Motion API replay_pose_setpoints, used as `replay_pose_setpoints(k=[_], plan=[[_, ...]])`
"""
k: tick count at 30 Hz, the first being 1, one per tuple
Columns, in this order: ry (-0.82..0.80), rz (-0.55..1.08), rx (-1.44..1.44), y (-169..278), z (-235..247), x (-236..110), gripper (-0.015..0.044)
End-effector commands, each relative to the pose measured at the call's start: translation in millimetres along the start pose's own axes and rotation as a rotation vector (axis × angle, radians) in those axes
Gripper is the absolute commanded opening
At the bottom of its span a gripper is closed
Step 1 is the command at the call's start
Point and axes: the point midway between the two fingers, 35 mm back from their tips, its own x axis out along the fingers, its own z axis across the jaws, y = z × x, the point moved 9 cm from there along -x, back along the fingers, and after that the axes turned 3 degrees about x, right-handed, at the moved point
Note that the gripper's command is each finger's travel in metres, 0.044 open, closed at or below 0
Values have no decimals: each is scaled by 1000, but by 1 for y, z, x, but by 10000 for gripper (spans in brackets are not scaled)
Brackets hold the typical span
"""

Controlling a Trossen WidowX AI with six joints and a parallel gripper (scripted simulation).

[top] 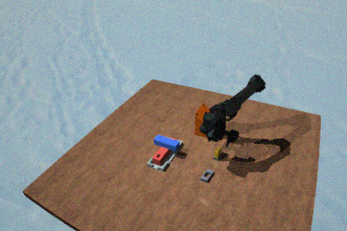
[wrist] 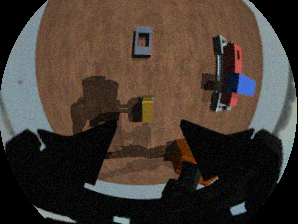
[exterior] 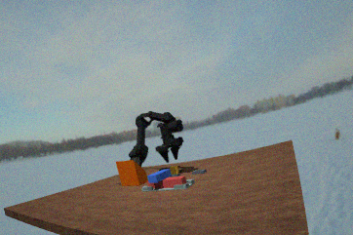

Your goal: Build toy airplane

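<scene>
The red fuselage (top: pixel 160 155) (exterior: pixel 174 180) (wrist: pixel 232 62) lies in the grey jig (top: pixel 154 166) (exterior: pixel 189 182) (wrist: pixel 217 44) near the table's middle. The blue wing (top: pixel 167 142) (exterior: pixel 159 176) (wrist: pixel 246 84) sits across the fuselage. The small yellow tail fin (top: pixel 218 152) (exterior: pixel 175 169) (wrist: pixel 145 108) lies alone on the table to the right of the jig. My gripper (top: pixel 224 141) (exterior: pixel 170 152) (wrist: pixel 149 123) is open and empty. It hangs above the table close to the tail fin, which shows just ahead of my fingertips in the wrist view.
An orange block (top: pixel 201 119) (exterior: pixel 131 172) (wrist: pixel 182 152) stands at the arm's base behind the gripper. A small grey frame-like piece (top: pixel 207 175) (exterior: pixel 199 171) (wrist: pixel 143 40) lies on the brown table (top: pixel 268 196) in front of the tail fin.
</scene>
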Motion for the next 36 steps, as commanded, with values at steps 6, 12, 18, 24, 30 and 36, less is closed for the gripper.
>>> replay_pose_setpoints(k=[6,12,18,24,30,36], plan=[[-6,-8,0,0,1,18,440],[-4,-9,-1,-1,1,27,440],[-3,-9,-1,-1,0,36,440],[-3,-9,-1,-1,1,46,440],[-4,-9,-1,-1,1,55,440],[-7,-9,-1,0,1,65,440]])
